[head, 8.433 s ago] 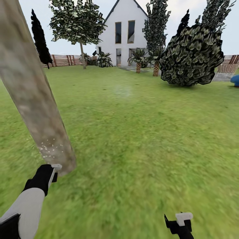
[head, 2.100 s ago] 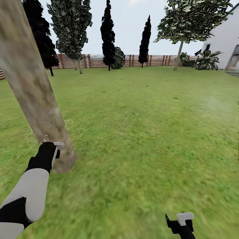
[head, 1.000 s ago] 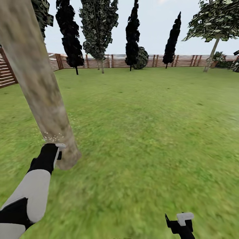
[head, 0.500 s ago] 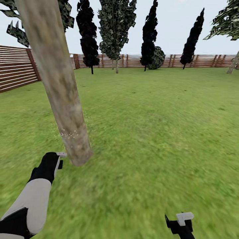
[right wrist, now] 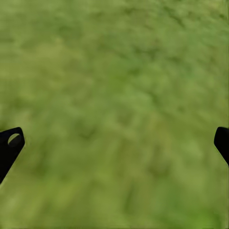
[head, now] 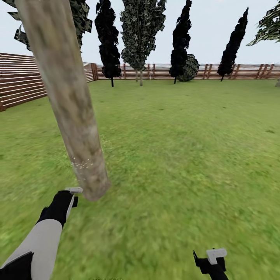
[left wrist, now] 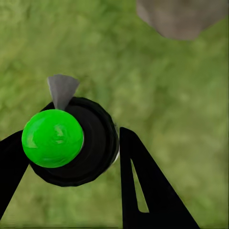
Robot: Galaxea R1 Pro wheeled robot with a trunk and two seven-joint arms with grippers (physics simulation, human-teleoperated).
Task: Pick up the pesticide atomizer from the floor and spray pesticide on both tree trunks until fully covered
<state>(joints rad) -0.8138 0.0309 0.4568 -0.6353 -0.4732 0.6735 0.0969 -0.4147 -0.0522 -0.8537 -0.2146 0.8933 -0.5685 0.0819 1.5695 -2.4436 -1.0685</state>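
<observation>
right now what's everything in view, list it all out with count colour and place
tree trunk: one, pale grey-brown, near left
pesticide: whitish specks, low on the trunk
atomizer: one, black with a green cap, between the left fingers
dark columnar trees: three, black, by the far fence
fence: brown slats, left and far edge
lawn: green, all around
left gripper: black, beside the trunk base
right gripper: black fingertips wide apart over grass
</observation>
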